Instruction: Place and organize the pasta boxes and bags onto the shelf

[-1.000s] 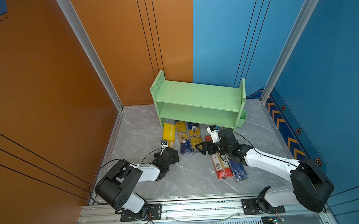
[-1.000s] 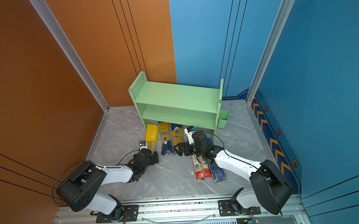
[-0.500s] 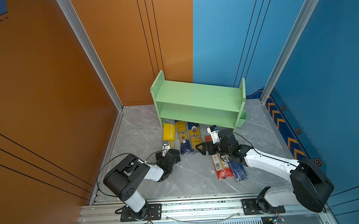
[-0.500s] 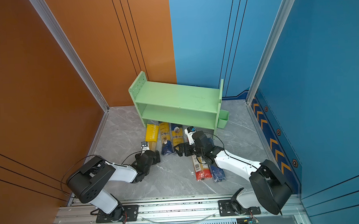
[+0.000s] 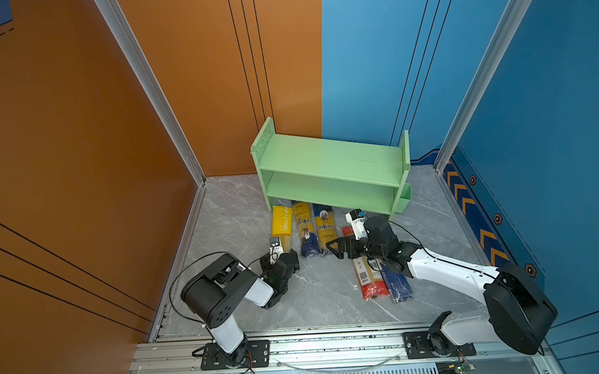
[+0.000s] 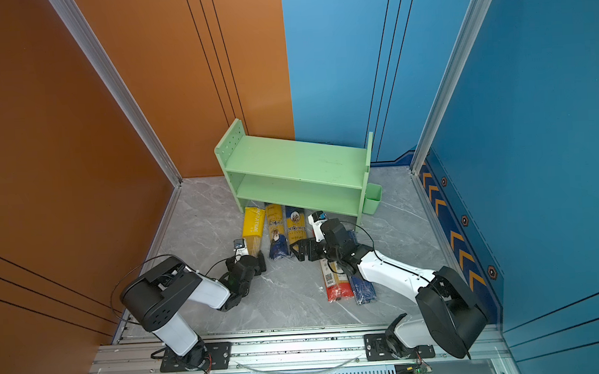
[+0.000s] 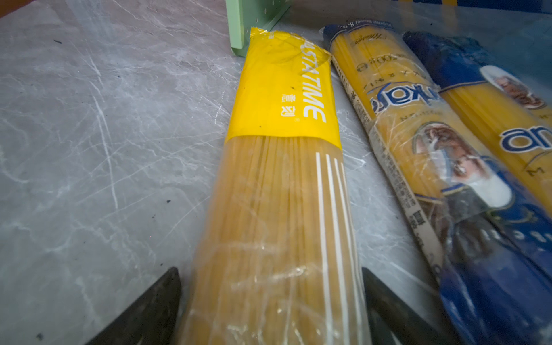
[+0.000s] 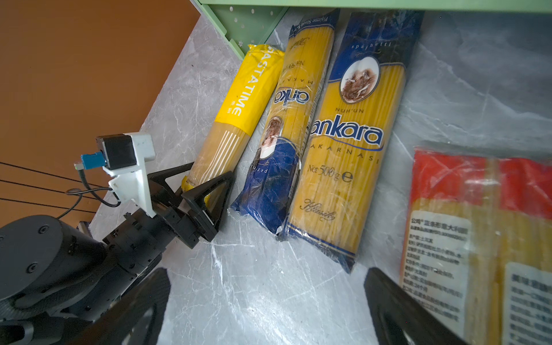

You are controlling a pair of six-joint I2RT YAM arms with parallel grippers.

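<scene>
**Figure. Grasp onset on the first pack; hazards from this configuration.**

The shelf (image 5: 328, 158) stands at 12 o'clock on the counter (image 5: 229, 212), both tiers bare. All five packs lie flat on the counter in front of it.

The left end effector (image 8: 212, 168) has its jaws spread to either side of the near end of the yellow pack (image 7: 277, 179). No squeeze shows in the film. The right end effector (image 8: 267, 274) is spread and empty, low over bare counter at 3 o'clock of the left one.

Likely faults:
- **End grasp.** The hold would fall at the very tip of a long pack. On lifting, the free length may droop, pivot in the jaws or slide out of the slick film, and the strands could snap.
- **Shelf foot.** The pack's far end lies just beside the foot of the shelf's side panel. A straight lift or a forward push may catch there and shove the shelf.
- **Neighbour.** The tilted ankara pack (image 8: 286, 119) lies close beside the yellow pack on its 3 o'clock side and could be dragged or nipped by that jaw.
- **Second arm.** The right end effector is near enough that a swing towards 3 o'clock risks contact.

The flat ankara pack (image 8: 349, 143), the red-ended pack (image 5: 366, 276) and the dark blue pack (image 5: 396, 284) lie apart from this grasp.
</scene>
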